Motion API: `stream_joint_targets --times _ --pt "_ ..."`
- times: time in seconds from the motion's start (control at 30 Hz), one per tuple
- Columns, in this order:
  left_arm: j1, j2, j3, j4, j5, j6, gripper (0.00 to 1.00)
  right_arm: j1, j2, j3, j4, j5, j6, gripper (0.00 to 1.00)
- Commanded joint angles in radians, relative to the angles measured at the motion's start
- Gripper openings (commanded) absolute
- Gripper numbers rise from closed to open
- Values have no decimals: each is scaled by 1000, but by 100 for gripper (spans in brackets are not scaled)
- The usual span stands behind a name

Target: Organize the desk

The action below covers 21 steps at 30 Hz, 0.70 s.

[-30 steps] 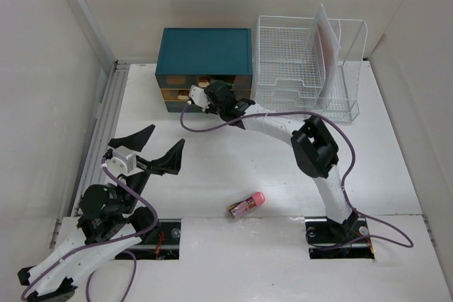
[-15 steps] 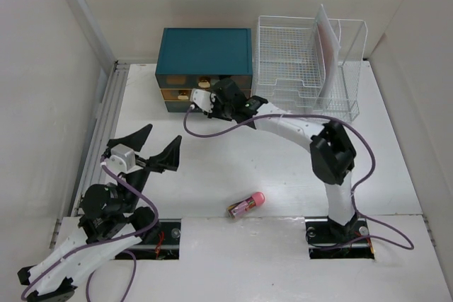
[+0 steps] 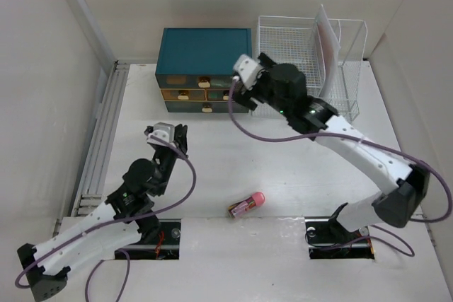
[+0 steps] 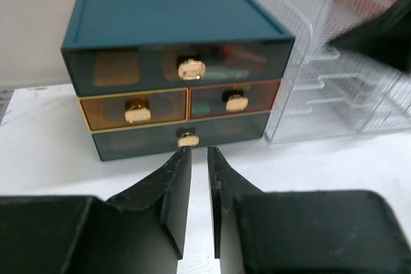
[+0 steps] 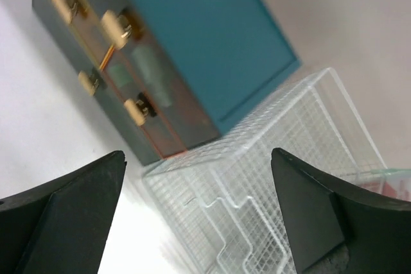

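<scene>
The white desk point(image 3: 276, 157) holds a teal drawer box point(image 3: 204, 68) at the back, with all its gold-knobbed drawers pushed in. A small pink-tipped item point(image 3: 246, 204) lies near the front edge. My left gripper point(image 3: 177, 136) points at the box with its jaws almost together, a thin gap between them and nothing in it. In the left wrist view the left gripper point(image 4: 199, 153) is still well away from the bottom drawer's knob point(image 4: 188, 138), and higher than it. My right gripper point(image 3: 248, 84) hangs open and empty above the box's right end. In the right wrist view the right gripper point(image 5: 199, 213) has its fingers spread wide.
A white wire rack point(image 3: 297, 68) stands right of the drawer box, with a pale sheet point(image 3: 324, 40) upright in it. The rack point(image 5: 270, 178) fills the lower right wrist view, next to the box point(image 5: 192, 36). Walls close in the left, back and right.
The left arm swung forward toward the drawer box and its wide jaws closed to a thin gap. The right gripper left the drawer front, rose to the right and opened.
</scene>
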Motion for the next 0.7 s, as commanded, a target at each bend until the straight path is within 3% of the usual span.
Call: stream_joint_targets --times 0.0,0.07,0.1,0.13,0.23,0.37,0.53,0.67 --pt "0 92 -4 126 -29 -38 14 -98 -123 -37 87 -137 114 100" --pt "10 200 5 138 -29 -67 18 -161 -198 -48 109 -246 217 100" --pt "23 238 17 164 -29 -84 27 -221 -215 -48 119 -330 255 100" --pt "34 313 18 175 -20 -105 45 -250 -230 -48 119 -376 286 100" --pt "103 424 44 231 74 -160 66 -336 -279 -48 119 -513 358 100" --pt "171 649 117 265 184 -220 66 -404 -344 -89 141 -562 424 100" --pt "292 829 197 302 360 -343 63 -466 -401 -140 159 -619 455 100" --pt "379 936 251 330 421 -456 62 -490 -410 -172 178 -619 455 100"
